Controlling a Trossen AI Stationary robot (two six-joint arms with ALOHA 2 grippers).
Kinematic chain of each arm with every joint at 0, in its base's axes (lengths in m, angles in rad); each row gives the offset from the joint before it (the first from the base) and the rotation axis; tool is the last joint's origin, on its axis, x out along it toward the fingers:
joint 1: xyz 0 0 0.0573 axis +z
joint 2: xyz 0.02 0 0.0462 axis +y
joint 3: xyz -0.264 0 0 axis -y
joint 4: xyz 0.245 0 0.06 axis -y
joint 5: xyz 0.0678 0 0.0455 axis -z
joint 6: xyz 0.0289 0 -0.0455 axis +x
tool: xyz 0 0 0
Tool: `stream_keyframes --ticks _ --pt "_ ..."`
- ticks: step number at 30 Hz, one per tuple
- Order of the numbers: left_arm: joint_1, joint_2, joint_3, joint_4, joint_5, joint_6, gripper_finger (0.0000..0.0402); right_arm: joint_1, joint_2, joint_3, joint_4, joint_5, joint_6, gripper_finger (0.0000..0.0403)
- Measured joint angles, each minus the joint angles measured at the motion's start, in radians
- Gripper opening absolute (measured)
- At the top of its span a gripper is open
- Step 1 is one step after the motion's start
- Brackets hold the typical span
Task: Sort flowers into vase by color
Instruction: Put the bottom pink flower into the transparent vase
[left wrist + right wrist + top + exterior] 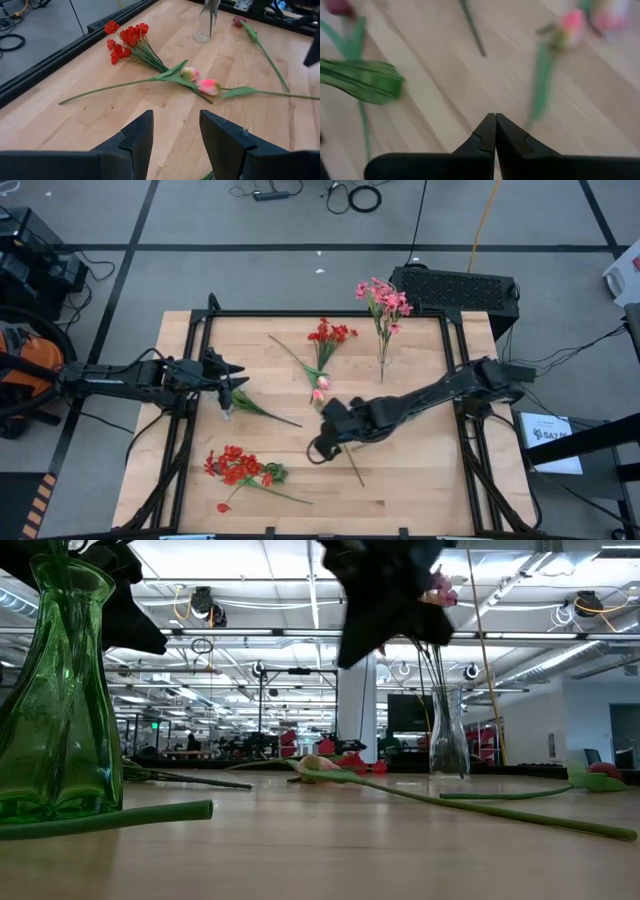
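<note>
Flowers lie loose on the wooden table (420, 480): a red cluster (330, 335) at the far middle, another red cluster (238, 467) near left, and two pink tulips (205, 85) at the centre. Pink blooms (383, 300) stand in a clear vase (447, 735). A green vase (58, 700) stands at the left in the low view. My right gripper (318, 442) hovers shut over the table's centre, near a dark tulip's stem (352, 465), holding nothing. My left gripper (175, 120) waits open at the table's left side.
A loose green stem (262, 408) lies just right of my left gripper. A black frame (320, 313) rims the table. A broad green leaf (365, 80) and a blurred pink tulip (570, 25) lie below my right gripper. Bare wood shows at the near right.
</note>
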Motion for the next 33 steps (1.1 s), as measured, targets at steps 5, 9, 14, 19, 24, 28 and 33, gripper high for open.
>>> stream_keyframes --ticks 5,9,14,19,24,28,33 --pt "0.000 0.000 0.000 0.000 0.000 0.000 0.0168 -0.030 0.071 0.020 0.111 -0.004 -0.026 0.0003" --pt "0.000 0.000 0.000 -0.001 0.011 0.001 0.0168 -0.057 0.100 0.020 0.079 -0.013 0.105 0.0012" --pt "0.000 0.002 0.000 -0.012 0.015 0.001 0.0168 -0.074 0.105 0.020 0.038 0.001 0.111 0.0053" --pt "0.000 0.009 0.000 -0.012 0.015 0.001 0.0168 -0.088 0.105 0.020 0.021 0.053 0.097 0.0109" --pt "0.000 0.019 0.000 -0.012 0.015 0.001 0.0168 -0.096 0.131 0.020 0.017 0.068 0.086 0.0155" --pt "0.000 0.025 0.000 -0.012 0.015 0.000 0.0168 -0.100 0.166 0.020 0.027 0.068 0.059 0.0175" --pt "0.000 0.030 0.000 -0.035 0.022 -0.001 0.0168 -0.103 0.232 0.020 0.032 0.044 0.034 0.0175"
